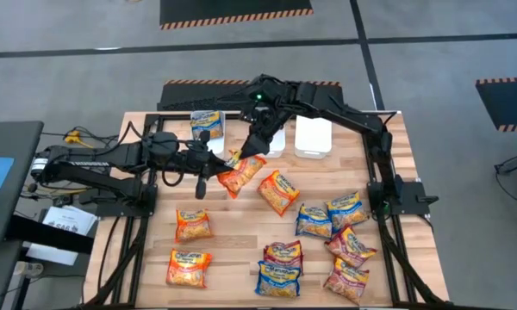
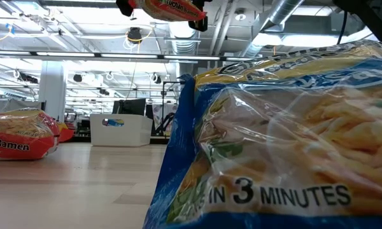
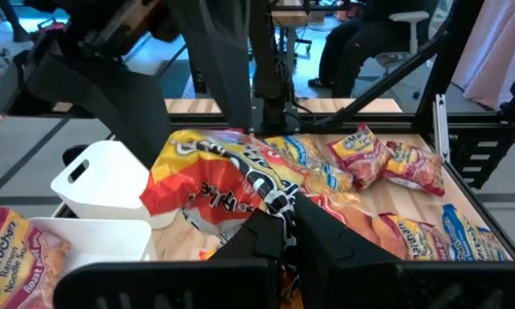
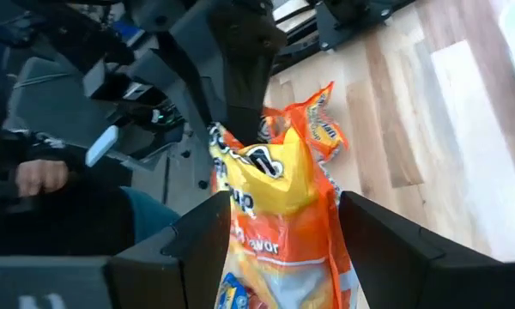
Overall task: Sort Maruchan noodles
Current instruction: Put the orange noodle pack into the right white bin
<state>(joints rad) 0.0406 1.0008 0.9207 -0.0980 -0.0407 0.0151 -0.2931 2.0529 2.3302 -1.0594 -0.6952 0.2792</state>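
Note:
An orange packet of Maruchan noodles [image 1: 241, 176] hangs in the air over the middle of the table's far half. My left gripper [image 1: 214, 170] reaches in from the table's left and is shut on the packet's left end. My right gripper [image 4: 279, 249] comes from the far right and is open. Its two fingers stand on either side of the packet's other end [image 4: 275, 206]; whether they touch it, I cannot tell. Several more orange, blue and maroon packets lie flat on the table, among them an orange one [image 1: 278, 191] and a blue one [image 1: 313, 220]. My left gripper pinches the orange packet's end [image 3: 270, 199] between its two shut fingers, coming in nearly level from the table's left. The fingers themselves hide the exact spot. The packet is lifted clear of the table and reaches away from the fingers toward my right gripper.
Three white bins stand along the far edge: the left one [image 1: 208, 126] holds a packet, the middle one [image 1: 276, 140] lies partly under my right arm, and the third is the right one [image 1: 313, 136]. A blue packet [image 2: 280, 140] fills the right half of the low view. Beyond the table a person's hand [image 4: 43, 176] shows.

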